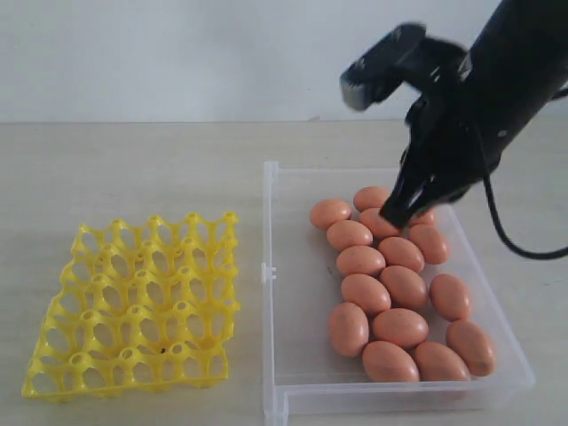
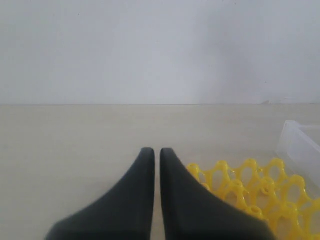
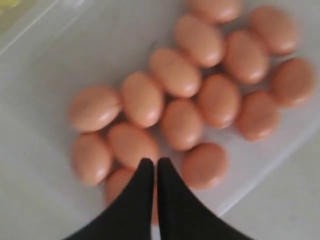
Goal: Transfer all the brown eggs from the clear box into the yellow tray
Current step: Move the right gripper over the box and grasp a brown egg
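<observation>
Yellow plastic, the yellow tray [image 1: 124, 388] sits at the left of the pale surface [image 1: 133, 169], just beside the left jaws, which are pressed closed on nothing. Right of it, the clear box [image 1: 269, 266] holds the brown eggs [image 1: 404, 286] in a tight cluster. The right jaws, closed and empty, point down over the far eggs.

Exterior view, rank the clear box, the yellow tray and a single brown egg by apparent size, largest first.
1. clear box
2. yellow tray, clearly smaller than the box
3. brown egg, by far the smallest; all of them look about alike
</observation>
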Robot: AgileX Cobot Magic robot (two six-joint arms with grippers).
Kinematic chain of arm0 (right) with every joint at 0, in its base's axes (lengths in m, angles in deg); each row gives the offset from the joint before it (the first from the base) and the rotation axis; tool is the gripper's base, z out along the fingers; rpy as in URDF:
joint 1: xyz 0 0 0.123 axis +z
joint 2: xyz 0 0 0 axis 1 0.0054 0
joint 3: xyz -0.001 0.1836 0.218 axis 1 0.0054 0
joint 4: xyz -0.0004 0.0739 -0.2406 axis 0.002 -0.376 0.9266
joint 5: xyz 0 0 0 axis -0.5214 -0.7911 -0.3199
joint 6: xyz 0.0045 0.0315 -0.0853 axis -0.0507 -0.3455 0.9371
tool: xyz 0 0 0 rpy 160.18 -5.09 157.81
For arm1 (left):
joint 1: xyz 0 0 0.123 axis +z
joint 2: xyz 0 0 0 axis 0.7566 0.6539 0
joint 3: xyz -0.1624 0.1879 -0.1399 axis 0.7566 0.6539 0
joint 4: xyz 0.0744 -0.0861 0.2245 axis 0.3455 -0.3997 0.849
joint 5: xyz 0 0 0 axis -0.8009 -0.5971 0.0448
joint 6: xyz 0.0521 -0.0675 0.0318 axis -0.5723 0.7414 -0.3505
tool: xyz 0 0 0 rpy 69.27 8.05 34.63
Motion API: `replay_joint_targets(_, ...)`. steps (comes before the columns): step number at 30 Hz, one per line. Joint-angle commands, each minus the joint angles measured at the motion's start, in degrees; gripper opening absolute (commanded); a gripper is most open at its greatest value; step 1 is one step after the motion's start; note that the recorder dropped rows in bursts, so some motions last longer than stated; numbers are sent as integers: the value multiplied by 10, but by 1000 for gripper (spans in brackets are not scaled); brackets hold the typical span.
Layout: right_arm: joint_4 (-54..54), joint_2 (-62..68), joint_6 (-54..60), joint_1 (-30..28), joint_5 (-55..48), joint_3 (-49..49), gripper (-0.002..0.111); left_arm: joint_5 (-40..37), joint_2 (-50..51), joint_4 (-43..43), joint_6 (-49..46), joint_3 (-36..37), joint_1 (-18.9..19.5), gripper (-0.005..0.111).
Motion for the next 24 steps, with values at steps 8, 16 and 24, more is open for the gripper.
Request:
replay_joint_targets(8,-102,63,112,19,-76,6,61,6,2,-3,-3,2,-3,4)
replay_joint_targets(16,-82,125,141,25,-29,6,48,6,2,-3,-3,2,-3,4)
replay_joint_targets(24,0,187,141,25,36,4,55,6,2,-3,-3,2,-3,4)
